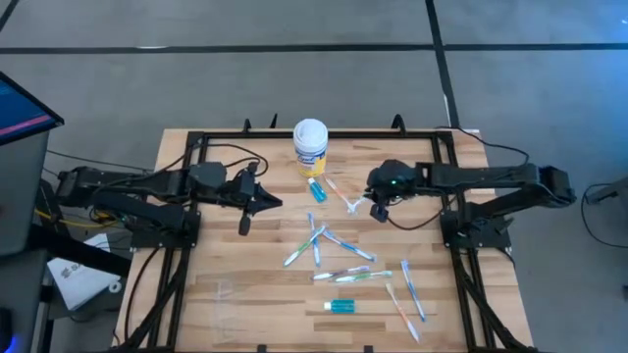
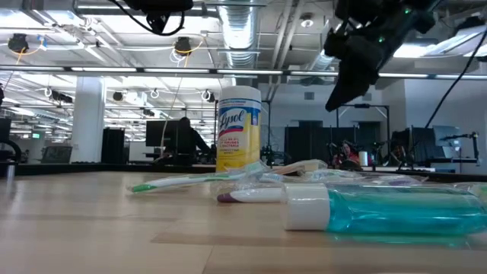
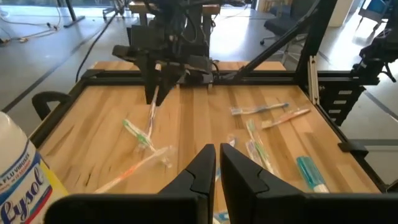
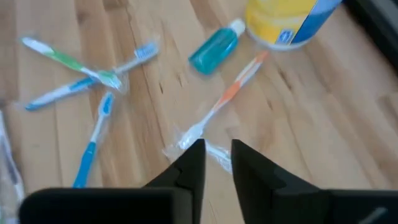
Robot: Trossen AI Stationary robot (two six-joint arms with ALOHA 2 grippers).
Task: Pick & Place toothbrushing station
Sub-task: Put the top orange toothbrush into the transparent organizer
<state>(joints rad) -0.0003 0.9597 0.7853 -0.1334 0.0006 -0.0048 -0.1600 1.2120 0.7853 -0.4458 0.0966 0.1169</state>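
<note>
Several slim toothbrushes (image 1: pixel 339 260), blue, green, pink and white, lie flat and scattered on the wooden table (image 1: pixel 196 284). One teal toothpaste tube (image 1: pixel 316 189) lies near the far middle and another (image 1: pixel 341 307) near the front edge. An orange-handled toothbrush (image 4: pixel 233 93) in a clear wrapper lies beside the far tube. My right gripper (image 4: pixel 217 152) hangs open above its brush end (image 4: pixel 189 134), slanting down and clear of it. My left gripper (image 3: pixel 217 158) is shut and raised over the table's left half (image 1: pixel 270 203), with nothing between its fingers.
A yellow and white Lysol wipes canister (image 1: pixel 310 147) stands upright at the far middle, close to the far tube. Black frame rails (image 1: pixel 186 157) run along the table's sides and far edge. Bare wood lies at the table's left, except for a clear, see-through item near the front.
</note>
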